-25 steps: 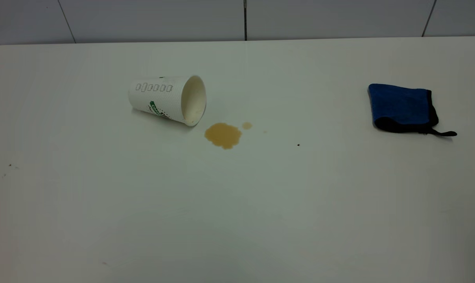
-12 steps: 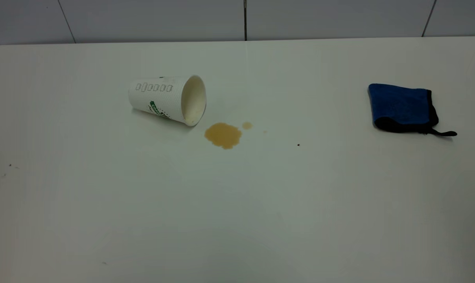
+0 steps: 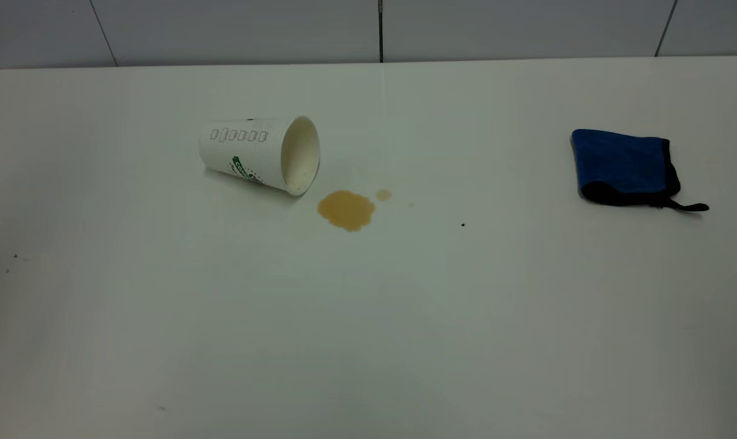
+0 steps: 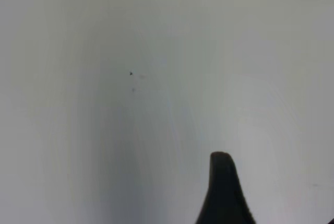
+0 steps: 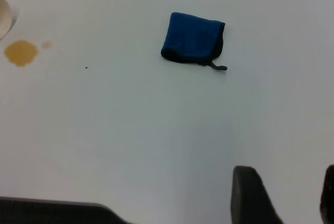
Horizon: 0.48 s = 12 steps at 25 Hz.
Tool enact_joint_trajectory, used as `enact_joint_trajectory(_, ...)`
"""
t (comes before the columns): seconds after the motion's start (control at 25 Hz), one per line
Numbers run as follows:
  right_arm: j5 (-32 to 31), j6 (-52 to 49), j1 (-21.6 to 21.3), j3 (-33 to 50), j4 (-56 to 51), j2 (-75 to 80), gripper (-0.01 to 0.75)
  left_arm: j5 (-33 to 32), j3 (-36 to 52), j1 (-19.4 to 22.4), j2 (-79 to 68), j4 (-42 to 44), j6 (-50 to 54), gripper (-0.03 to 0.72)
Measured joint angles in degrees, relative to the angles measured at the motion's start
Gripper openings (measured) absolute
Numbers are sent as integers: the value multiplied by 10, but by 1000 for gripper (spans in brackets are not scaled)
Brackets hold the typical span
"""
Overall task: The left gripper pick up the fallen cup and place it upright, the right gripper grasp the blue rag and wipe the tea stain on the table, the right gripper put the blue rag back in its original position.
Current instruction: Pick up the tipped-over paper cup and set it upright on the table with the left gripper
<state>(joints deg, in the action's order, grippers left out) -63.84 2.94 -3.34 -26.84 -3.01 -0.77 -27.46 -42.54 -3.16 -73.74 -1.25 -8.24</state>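
Note:
The cup lies on its side on the table, mouth toward the tea stain, which sits just in front of the rim with a small drop beside it. The blue rag lies flat at the right, well apart from both. No gripper shows in the exterior view. My left gripper hangs over bare table, empty, one finger plain and the other only at the picture's corner. My right gripper is open and empty, well short of the rag; the stain and cup rim show far off.
A grey tiled wall runs behind the table's far edge. A tiny dark speck lies between the stain and the rag, and more specks lie at the left. A dark shape shows in the right wrist view.

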Motion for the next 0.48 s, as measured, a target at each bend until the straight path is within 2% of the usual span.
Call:
enact_joint_trajectory(0.2,0,0,0,0,0,0,364,36,-99,-71,-164,3,3,564)
enact_joint_trajectory(0.48,0,0,0,0,0,0,364,35,-273,-184,-363,49,42,564)
